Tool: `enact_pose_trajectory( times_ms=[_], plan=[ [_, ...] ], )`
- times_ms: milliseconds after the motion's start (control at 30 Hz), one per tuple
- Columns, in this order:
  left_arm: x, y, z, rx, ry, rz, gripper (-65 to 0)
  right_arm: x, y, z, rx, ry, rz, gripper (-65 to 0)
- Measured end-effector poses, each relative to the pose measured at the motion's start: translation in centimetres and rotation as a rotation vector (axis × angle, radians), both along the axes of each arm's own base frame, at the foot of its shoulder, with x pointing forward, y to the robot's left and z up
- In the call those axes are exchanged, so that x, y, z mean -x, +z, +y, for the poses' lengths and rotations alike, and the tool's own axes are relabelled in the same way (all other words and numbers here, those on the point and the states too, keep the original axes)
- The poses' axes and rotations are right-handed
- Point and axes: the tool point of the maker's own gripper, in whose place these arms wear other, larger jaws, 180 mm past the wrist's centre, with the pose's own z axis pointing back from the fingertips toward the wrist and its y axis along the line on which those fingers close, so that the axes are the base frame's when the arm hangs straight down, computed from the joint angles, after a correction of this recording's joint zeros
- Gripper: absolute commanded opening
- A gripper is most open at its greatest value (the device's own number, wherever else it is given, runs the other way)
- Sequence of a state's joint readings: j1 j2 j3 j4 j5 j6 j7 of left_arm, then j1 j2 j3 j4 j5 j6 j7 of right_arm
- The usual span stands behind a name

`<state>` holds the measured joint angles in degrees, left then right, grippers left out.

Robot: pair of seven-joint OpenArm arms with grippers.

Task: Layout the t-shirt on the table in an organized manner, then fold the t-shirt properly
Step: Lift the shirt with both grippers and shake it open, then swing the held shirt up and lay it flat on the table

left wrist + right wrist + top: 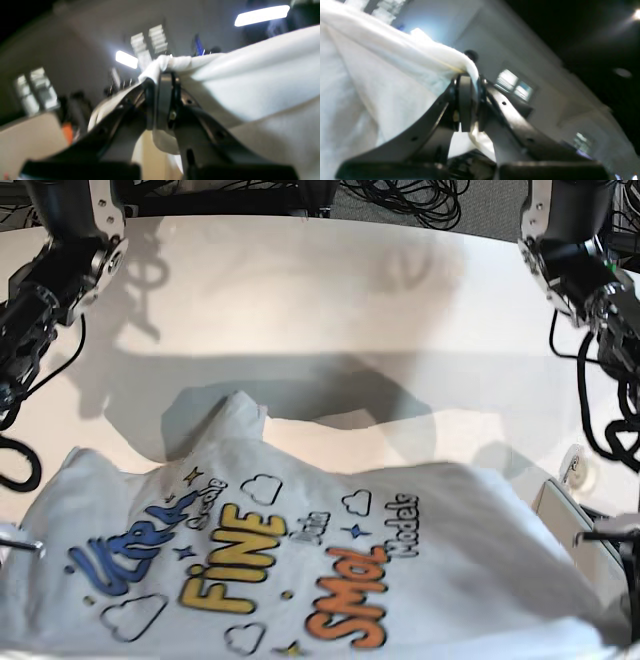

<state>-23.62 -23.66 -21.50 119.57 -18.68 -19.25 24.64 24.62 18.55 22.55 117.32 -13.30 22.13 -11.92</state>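
Base view shows the t-shirt [300,560] lifted between my two arms, print side toward the camera, hanging above the table [330,290] and casting a broad shadow on it. One sleeve sticks up near the top left of the cloth.

My left gripper [163,82] is clamped tight on a bunched white edge of the shirt, the cloth running off to the right in that wrist view. My right gripper [467,82] is likewise closed on a pinch of fabric, the cloth falling away to its left.

I judge this to be the spreading step, before any fold. To do it well I should keep both pinches firm, hold the two arms level and far enough apart that the held edge stays taut, then lower the free edge to the table first and draw the shirt away from it so the cloth lays flat without creasing. Uneven height would skew it.

Much is hidden. Both grippers sit below or outside the base frame, so I cannot tell which edge I hold. Both wrist views are blurred. The shirt's lower part is cut off by the frame.
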Motion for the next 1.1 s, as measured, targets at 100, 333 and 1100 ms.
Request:
enact_pose_trajectory(
  times_ms=[100,333,1100],
  plan=[
    [1.2,-0.3,2.4,0.051,0.041,-0.014,-64.9,0.4,-2.7,0.8,0.029,0.041,0.038,-65.0],
    [4.7,-3.4,6.5,0.192,0.043,0.028,-64.9,2.4,-6.6,0.4,0.042,0.069,0.069,-65.0],
    [14.8,-11.3,10.2,0.608,-0.114,0.251,-64.9,13.9,-18.7,3.7,-0.012,0.262,0.210,-65.0]
  ],
)
